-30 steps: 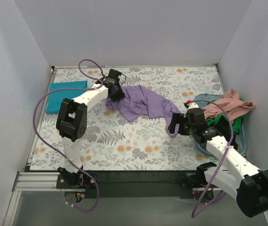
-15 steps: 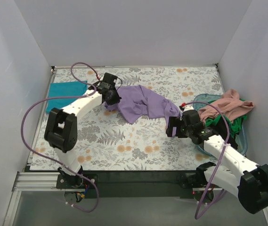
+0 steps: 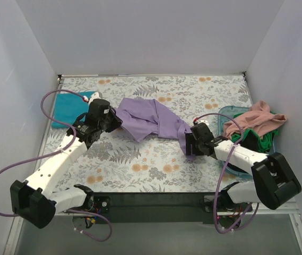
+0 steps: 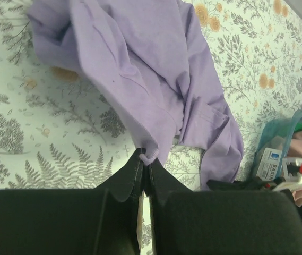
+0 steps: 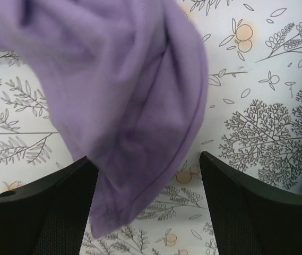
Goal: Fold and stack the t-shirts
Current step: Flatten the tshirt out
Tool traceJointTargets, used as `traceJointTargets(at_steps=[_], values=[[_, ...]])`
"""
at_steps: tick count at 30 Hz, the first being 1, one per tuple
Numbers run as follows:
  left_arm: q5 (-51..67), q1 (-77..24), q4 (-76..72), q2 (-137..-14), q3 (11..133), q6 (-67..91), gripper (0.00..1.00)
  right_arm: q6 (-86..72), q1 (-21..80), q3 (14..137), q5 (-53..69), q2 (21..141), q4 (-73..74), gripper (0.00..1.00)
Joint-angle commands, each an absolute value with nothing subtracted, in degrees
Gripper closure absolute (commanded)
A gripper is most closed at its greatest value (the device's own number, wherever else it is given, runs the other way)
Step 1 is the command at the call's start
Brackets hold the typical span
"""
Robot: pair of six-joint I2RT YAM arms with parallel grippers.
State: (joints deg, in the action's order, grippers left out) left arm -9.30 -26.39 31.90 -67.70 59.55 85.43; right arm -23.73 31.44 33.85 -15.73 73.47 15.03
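The lavender-purple t-shirt (image 3: 151,118) lies crumpled across the middle of the floral cloth. My left gripper (image 3: 112,120) is shut on its left hem, and the left wrist view (image 4: 146,158) shows a fold of fabric pinched between the tips. My right gripper (image 3: 188,144) is open at the shirt's right end. In the right wrist view (image 5: 148,175) its fingers stand wide apart with the hanging lavender cloth (image 5: 129,106) between them. A folded teal t-shirt (image 3: 70,107) lies at the far left. Salmon-pink (image 3: 255,119), green (image 3: 268,141) and black (image 3: 249,139) t-shirts are heaped in the tub.
The see-through blue tub (image 3: 228,113) stands at the right edge of the table and also shows in the left wrist view (image 4: 281,139). The grey floral cloth (image 3: 156,162) covers the table. White walls close in on three sides.
My left arm has drawn back toward the near left, dragging the lavender shirt's left hem with it. My right gripper has come down at the shirt's right end.
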Motion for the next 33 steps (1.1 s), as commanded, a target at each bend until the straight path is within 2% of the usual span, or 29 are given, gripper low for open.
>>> traceJointTargets(at_steps=[1,7,9,11,13,14,17,22,25,33], values=[[-10.5,-26.5,34.3,-61.6,56.4,88.2,1.0,-24.1,31.9,36.2,-19.2,77.9,11.8,0.18],[-11.4,-26.5,36.9,-58.7,54.0,89.7,1.0,-25.7,33.6,35.2,-16.0,80.0,9.8,0.34],[-12.7,-26.5,38.1,-58.5,53.9,90.9,1.0,-26.3,34.7,34.2,-15.3,78.4,10.0,0.44],[-13.8,-26.5,39.7,-58.4,53.6,91.6,1.0,-27.8,35.9,33.3,-14.2,76.7,10.4,0.5],[-14.3,-26.5,40.7,-57.7,52.9,92.4,1.0,-29.1,36.9,32.1,-14.6,73.8,11.6,0.62],[-14.6,-26.5,41.0,-57.4,52.7,92.5,1.0,-30.0,37.7,31.6,-14.9,72.8,12.1,0.75],[-15.6,-26.5,42.6,-55.5,52.0,93.8,1.0,-31.9,38.1,30.2,-15.8,68.0,15.3,0.99],[-18.0,-26.5,45.5,-51.3,55.1,94.4,1.0,-30.9,38.2,33.3,-20.1,54.8,21.5,0.99],[-20.0,-26.5,47.0,-49.3,61.2,93.7,1.0,-27.9,38.2,40.4,-21.8,47.4,25.6,0.99],[-24.3,-26.5,49.3,-46.5,87.6,89.6,1.0,-19.7,38.1,69.7,-24.2,40.0,32.9,0.99]])
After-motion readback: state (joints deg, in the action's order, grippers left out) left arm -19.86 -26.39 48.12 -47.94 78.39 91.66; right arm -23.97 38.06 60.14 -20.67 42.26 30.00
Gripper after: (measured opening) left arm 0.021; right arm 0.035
